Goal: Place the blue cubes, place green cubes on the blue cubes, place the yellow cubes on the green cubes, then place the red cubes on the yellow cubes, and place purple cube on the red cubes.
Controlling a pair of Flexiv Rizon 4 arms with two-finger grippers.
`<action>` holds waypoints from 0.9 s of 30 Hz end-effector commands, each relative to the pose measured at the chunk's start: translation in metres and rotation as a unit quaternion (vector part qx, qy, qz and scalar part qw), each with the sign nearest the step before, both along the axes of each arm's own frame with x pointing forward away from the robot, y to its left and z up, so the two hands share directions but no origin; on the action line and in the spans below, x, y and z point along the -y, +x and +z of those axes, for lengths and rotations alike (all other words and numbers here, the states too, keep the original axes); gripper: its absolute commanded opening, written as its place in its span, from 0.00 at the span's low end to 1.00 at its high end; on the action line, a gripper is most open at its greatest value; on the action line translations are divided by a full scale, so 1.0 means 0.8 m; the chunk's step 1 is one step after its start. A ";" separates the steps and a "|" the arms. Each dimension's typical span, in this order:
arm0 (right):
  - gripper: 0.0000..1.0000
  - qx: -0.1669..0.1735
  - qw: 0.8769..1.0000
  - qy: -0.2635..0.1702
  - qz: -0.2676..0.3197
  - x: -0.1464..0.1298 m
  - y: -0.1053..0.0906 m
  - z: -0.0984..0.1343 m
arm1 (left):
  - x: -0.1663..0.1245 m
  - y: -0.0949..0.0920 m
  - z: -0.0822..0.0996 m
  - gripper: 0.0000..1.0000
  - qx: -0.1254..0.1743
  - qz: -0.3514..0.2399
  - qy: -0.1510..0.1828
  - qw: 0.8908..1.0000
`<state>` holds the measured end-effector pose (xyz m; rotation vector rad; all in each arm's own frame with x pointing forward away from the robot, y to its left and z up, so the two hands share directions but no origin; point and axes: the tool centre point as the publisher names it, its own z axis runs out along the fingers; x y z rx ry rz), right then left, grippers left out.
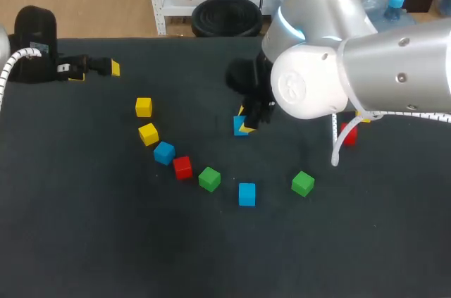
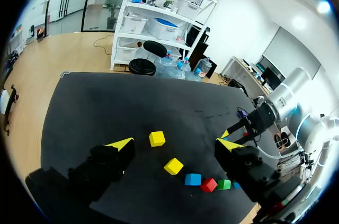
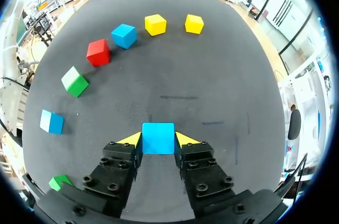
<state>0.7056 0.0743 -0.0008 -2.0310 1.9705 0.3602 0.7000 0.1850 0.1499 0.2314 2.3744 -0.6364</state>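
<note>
Plainly, the desk (image 1: 84,241) carries everything. My right arm (image 1: 380,65) comes in from the right and reaches past the middle, while my left arm (image 1: 32,48) sits well back at the far left corner. My right hand (image 1: 249,118) points down at the desk's middle and is closed on the held blue cube (image 3: 158,137): in the right wrist view both yellow tips press its two opposite sides, and its top face sits flat and square between them. I cannot tell whether it rests on the desk or hangs just above it. My left hand (image 2: 175,143) is spread wide with nothing between its fingers. I judge that the coming move turns on where this cube lies relative to the other two blues, since the blues make the base. The near blue cube (image 1: 246,194) lies almost straight toward me from the held one, well apart. The row blue cube (image 1: 164,152) lies off to my left, in a curved row between a yellow cube (image 1: 148,133) and a red cube (image 1: 182,167). My right hand is clearly the nearer one to the near blue cube, and my left hand is nearer to the far yellow cube (image 1: 144,106). Being a cube, the held piece has no long axis to mind. I see no purple cube.
</note>
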 end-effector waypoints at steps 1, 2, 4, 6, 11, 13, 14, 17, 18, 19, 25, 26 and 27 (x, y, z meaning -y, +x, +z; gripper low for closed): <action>0.00 -0.001 1.000 0.002 0.001 0.000 0.001 -0.002 | 0.000 0.000 0.000 1.00 0.000 0.000 0.000 1.000; 0.00 -0.001 1.000 0.002 0.000 -0.001 0.001 -0.002 | 0.000 0.000 0.000 1.00 0.000 0.000 0.000 1.000; 0.00 -0.001 1.000 0.002 -0.001 0.000 0.002 -0.002 | 0.000 0.000 0.000 1.00 0.000 0.000 0.000 1.000; 0.07 -0.003 1.000 0.002 -0.004 0.000 0.003 -0.002 | 0.000 0.000 0.000 1.00 0.000 0.000 0.000 1.000; 0.97 -0.005 1.000 0.001 -0.006 0.000 0.004 -0.002 | 0.000 0.000 0.000 1.00 0.000 0.000 0.000 1.000; 1.00 -0.006 1.000 0.001 -0.007 0.000 0.005 -0.003 | 0.000 0.000 0.000 1.00 0.000 0.000 0.000 1.000; 1.00 -0.006 1.000 0.001 -0.007 0.000 0.005 -0.003 | 0.000 0.000 0.000 1.00 0.000 0.000 0.000 1.000; 1.00 -0.005 1.000 0.001 -0.009 0.000 0.005 -0.003 | 0.000 0.000 0.000 1.00 0.000 0.000 0.000 1.000; 1.00 -0.005 1.000 0.001 -0.010 0.001 0.006 -0.002 | 0.000 0.000 0.000 1.00 0.000 0.000 0.000 1.000; 1.00 -0.004 1.000 0.003 -0.012 0.001 0.006 0.000 | 0.000 0.000 0.000 1.00 0.000 0.000 0.000 1.000; 1.00 -0.011 0.999 0.017 -0.033 0.008 0.008 0.013 | 0.000 0.000 0.000 1.00 0.000 0.000 0.000 1.000; 1.00 -0.013 0.999 0.020 -0.037 0.009 0.008 0.015 | 0.000 0.000 0.000 1.00 0.000 0.000 0.000 1.000; 1.00 -0.015 0.999 0.024 -0.040 0.010 0.008 0.018 | 0.000 0.000 0.000 1.00 0.000 0.000 0.000 1.000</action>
